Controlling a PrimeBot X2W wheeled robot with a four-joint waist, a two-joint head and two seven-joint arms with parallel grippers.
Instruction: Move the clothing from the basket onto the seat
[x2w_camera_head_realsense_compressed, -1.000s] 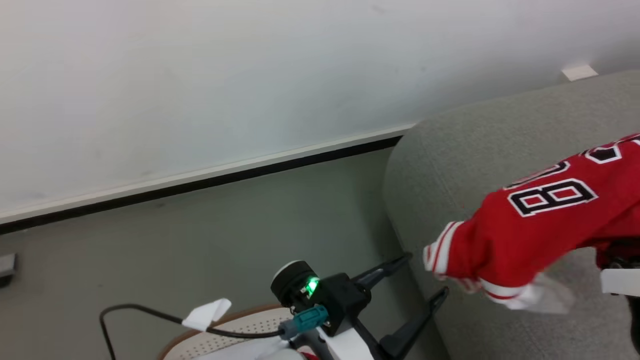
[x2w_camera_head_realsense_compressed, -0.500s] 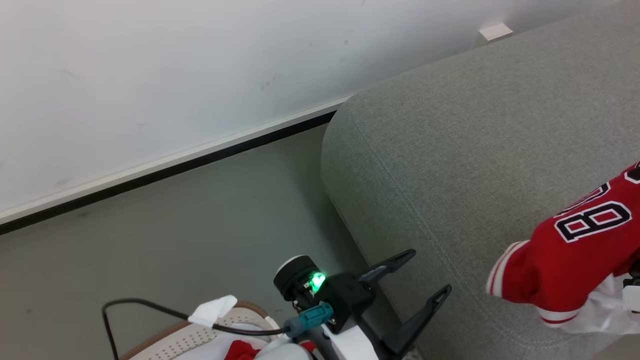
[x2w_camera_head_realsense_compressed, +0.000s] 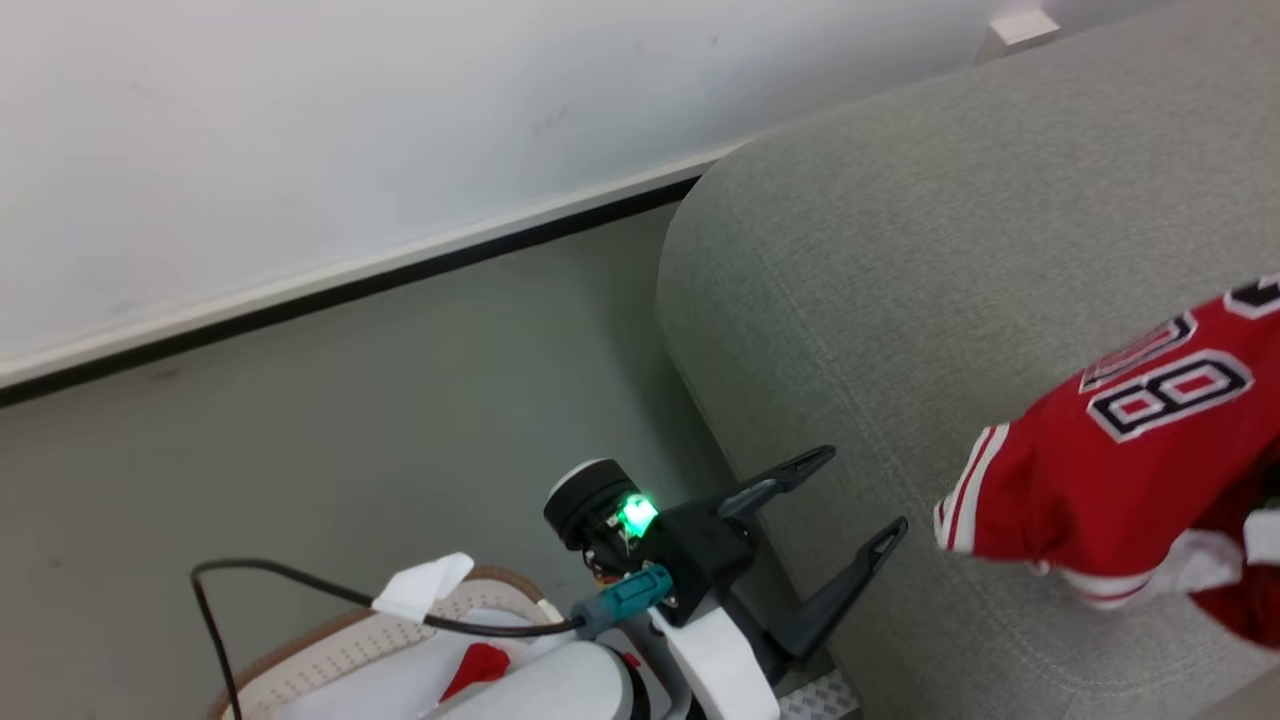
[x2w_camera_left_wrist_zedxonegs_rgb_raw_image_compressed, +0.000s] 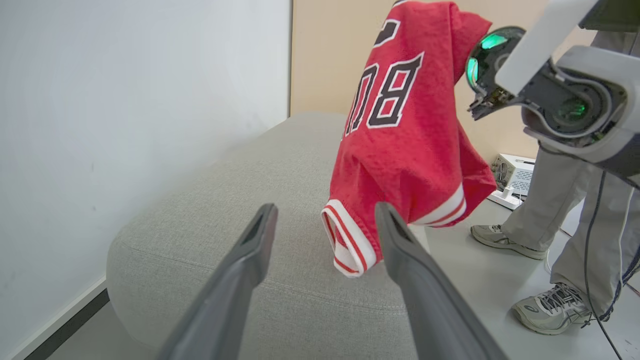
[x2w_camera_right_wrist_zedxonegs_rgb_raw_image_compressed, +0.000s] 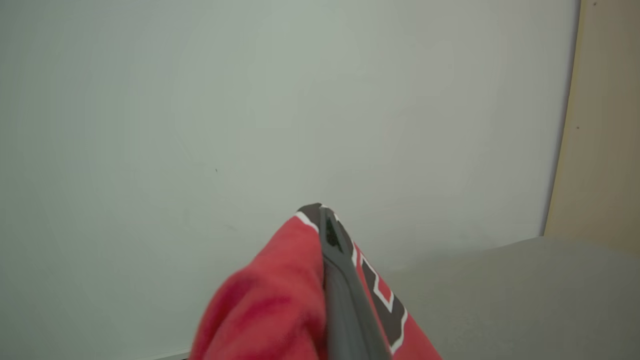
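The red jersey (x2w_camera_head_realsense_compressed: 1120, 450) with black white-edged numerals hangs over the light-grey seat (x2w_camera_head_realsense_compressed: 900, 250), its striped cuff just above the cushion. My right gripper (x2w_camera_right_wrist_zedxonegs_rgb_raw_image_compressed: 322, 215) is shut on the jersey (x2w_camera_right_wrist_zedxonegs_rgb_raw_image_compressed: 280, 300), with the fabric draped over both sides of the fingers. My left gripper (x2w_camera_head_realsense_compressed: 860, 490) stands open and empty beside the seat's near corner; in the left wrist view this gripper (x2w_camera_left_wrist_zedxonegs_rgb_raw_image_compressed: 325, 212) points at the hanging jersey (x2w_camera_left_wrist_zedxonegs_rgb_raw_image_compressed: 405, 125). The cream basket (x2w_camera_head_realsense_compressed: 330, 640) sits at the lower left, with a plain red piece (x2w_camera_head_realsense_compressed: 480, 665) inside, partly hidden by my left forearm.
A white wall with a dark baseboard (x2w_camera_head_realsense_compressed: 400, 280) runs behind the grey floor (x2w_camera_head_realsense_compressed: 350, 420). A person's legs and shoes (x2w_camera_left_wrist_zedxonegs_rgb_raw_image_compressed: 565, 200) stand beyond the seat, near a small white device (x2w_camera_left_wrist_zedxonegs_rgb_raw_image_compressed: 515, 175) on the floor. A black cable (x2w_camera_head_realsense_compressed: 280, 580) loops over the basket.
The head camera has shifted, so the seat and basket sit differently in view. The jersey stays held in the right gripper, swinging slightly. The left gripper stays open.
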